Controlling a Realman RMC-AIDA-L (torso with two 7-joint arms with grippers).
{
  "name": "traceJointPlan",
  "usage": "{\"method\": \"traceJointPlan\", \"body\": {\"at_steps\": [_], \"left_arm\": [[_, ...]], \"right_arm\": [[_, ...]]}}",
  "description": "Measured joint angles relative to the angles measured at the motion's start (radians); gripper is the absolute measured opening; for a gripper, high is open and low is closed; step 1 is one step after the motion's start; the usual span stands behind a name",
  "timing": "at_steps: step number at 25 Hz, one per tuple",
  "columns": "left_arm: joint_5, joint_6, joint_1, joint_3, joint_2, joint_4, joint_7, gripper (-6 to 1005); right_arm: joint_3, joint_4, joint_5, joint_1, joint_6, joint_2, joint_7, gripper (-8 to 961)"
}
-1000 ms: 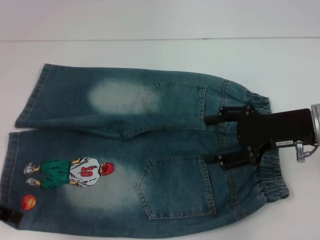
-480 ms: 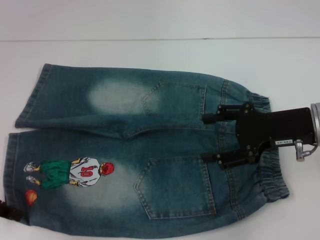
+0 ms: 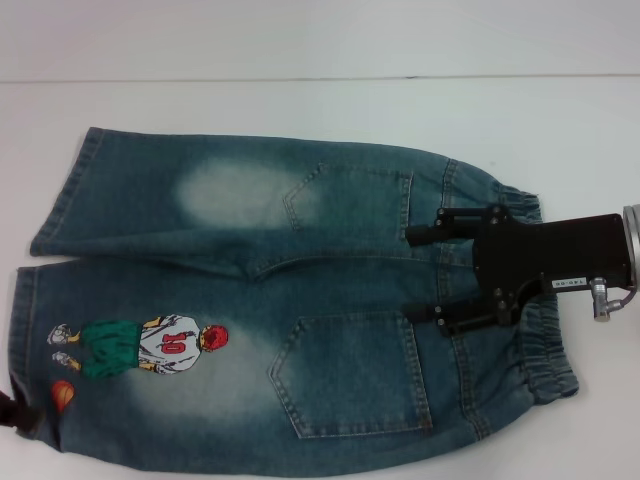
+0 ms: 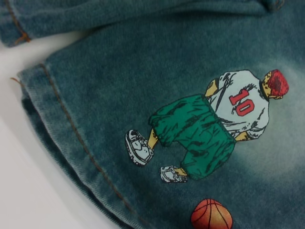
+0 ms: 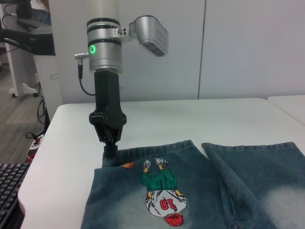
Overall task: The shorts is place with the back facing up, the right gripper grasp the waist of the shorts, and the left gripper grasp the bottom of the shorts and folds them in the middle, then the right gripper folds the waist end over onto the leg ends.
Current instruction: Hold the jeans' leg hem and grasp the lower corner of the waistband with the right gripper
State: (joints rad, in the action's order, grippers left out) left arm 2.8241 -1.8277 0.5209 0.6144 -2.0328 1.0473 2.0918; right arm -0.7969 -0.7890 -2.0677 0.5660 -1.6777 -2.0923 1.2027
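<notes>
Left gripper (image 3: 20, 415) sits at the frame's lower left, closed on the hem corner of the shorts (image 3: 290, 310). These lie flat on the white table (image 3: 300, 110), long axis left-right, leg ends left, waist right. Right gripper (image 3: 425, 275) hovers over the waist at right, fingers spread wide, holding nothing.

White table (image 3: 300, 110) fills the scene, its far edge running straight across. Beyond it, another white table (image 5: 238, 47). Off the table's near side, a black keyboard (image 5: 9, 191) and cables.
</notes>
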Motion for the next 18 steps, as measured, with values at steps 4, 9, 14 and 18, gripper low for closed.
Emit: {"method": "traceJointPlan", "body": {"at_steps": [4,9,14,18], "left_arm": [[0.004,0.005,0.001,0.012,-0.004,0.003,-0.001,-2],[0.001,-0.005,0.004,0.016,-0.005,0.008,-0.009,-2],[-0.063,-0.062,0.006,0.006,-0.006,0.052,-0.074,-1],[-0.060,-0.053,0.009,0.015,-0.006,0.052,-0.076,-1]], "right_arm": [[0.004,0.001,0.000,-0.002,0.000,0.000,0.000,884],[0.010,0.000,0.001,-0.010,0.002,0.001,0.007,884],[0.041,-0.061,-0.005,-0.046,0.008,0.008,0.078,883],[0.047,-0.208,-0.014,-0.117,0.008,0.008,0.189,878]]}}
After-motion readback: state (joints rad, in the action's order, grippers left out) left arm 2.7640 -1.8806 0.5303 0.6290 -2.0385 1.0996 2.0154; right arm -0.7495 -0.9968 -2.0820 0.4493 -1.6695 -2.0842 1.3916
